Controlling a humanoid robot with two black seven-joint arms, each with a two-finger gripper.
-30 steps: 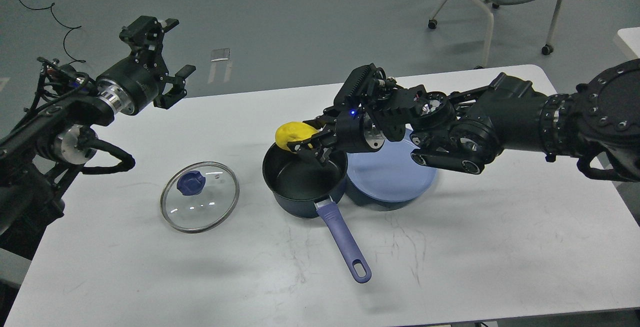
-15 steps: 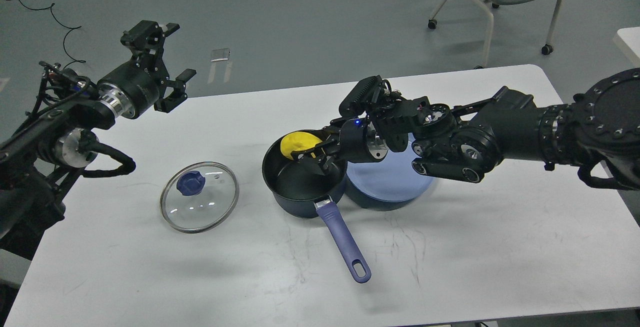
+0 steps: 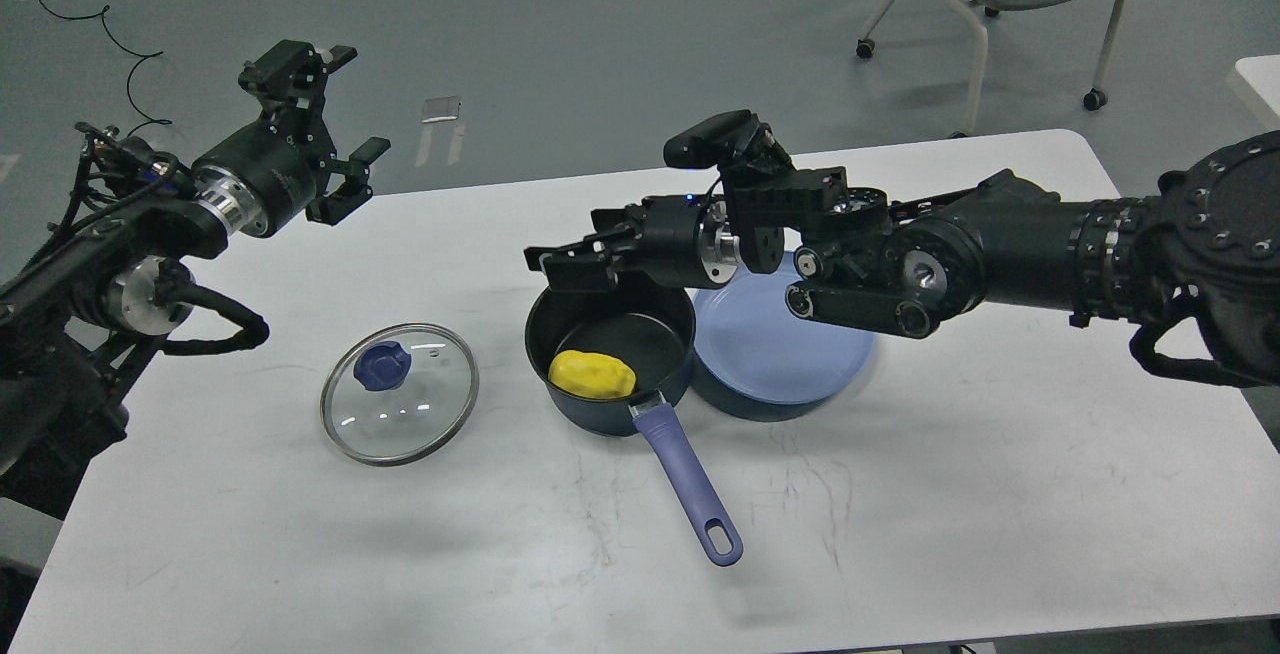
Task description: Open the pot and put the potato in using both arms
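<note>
Where cables trail, grey floor (image 3: 600, 54)

Both pincers agape (left (image 3: 322, 124), right (image 3: 562, 266))

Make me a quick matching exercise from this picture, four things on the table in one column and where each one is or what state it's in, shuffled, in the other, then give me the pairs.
Things:
1. potato
2. glass lid
3. blue plate
4. right gripper

Places or states:
A. lying flat on the table, left of the pot
B. open and holding nothing, above the pot's far rim
C. inside the pot
D. on the table, right of the pot, partly under the right arm

Pairs: 1-C, 2-A, 3-D, 4-B
</note>
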